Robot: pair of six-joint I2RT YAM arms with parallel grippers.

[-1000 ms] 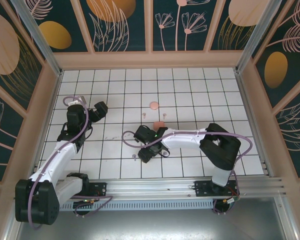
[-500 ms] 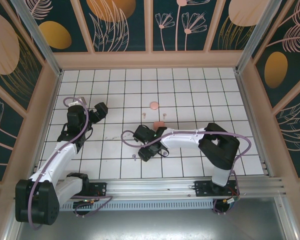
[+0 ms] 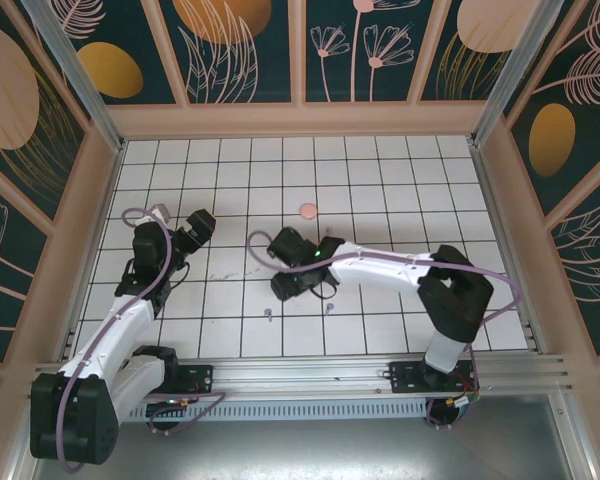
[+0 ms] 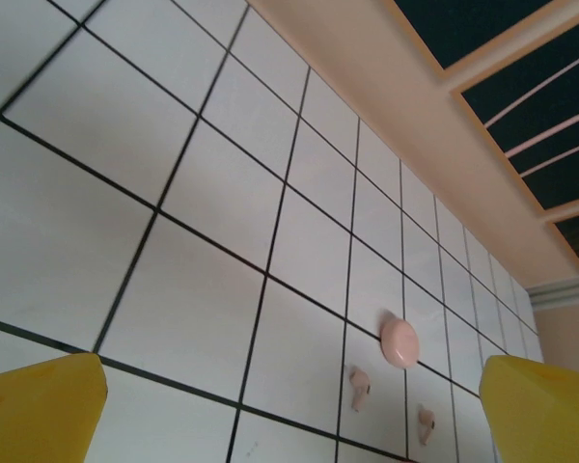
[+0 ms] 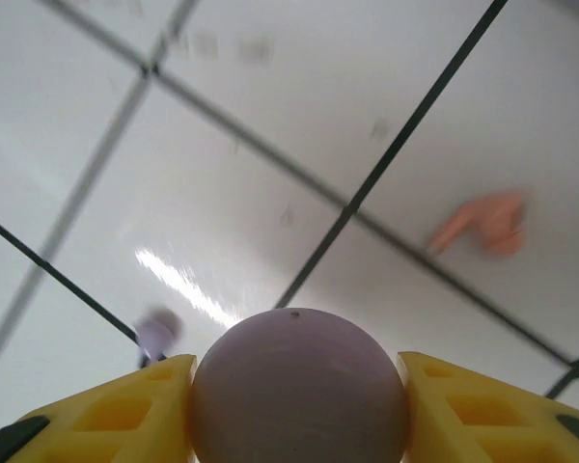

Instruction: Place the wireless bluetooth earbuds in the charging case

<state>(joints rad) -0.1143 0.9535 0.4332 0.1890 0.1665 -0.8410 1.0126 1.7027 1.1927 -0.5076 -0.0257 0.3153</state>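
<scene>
The left arm (image 3: pixel 115 325) rises from its base at the lower left of the top view and bends up to a wrist at mid-left. Its jaws point toward the upper right, spread wide and holding nothing. In the left wrist view their yellow fingertips (image 4: pixel 39 410) sit in the two bottom corners. The right arm (image 3: pixel 380 268) climbs from the lower right base to a black elbow, then stretches leftward across the tiled table (image 3: pixel 380 170) to the centre of the frame. Its jaws pinch one lilac case (image 5: pixel 299 386), a rounded pebble touching both yellow fingers (image 5: pixel 125 410) at the bottom of the right wrist view. One pink case (image 3: pixel 308 211) lies on the table above that wrist, apart from it. In the left wrist view, two pale pink earbuds (image 4: pixel 360 388) (image 4: pixel 427 422) lie just below the pink case. The right wrist view shows one coral earbud (image 5: pixel 482 224) at the upper right and one lilac earbud (image 5: pixel 156 333) at the lower left, both loose on the tiles. In the top view two tiny buds (image 3: pixel 268 314) (image 3: pixel 327 307) lie below the right wrist, too small to tell their colour.
</scene>
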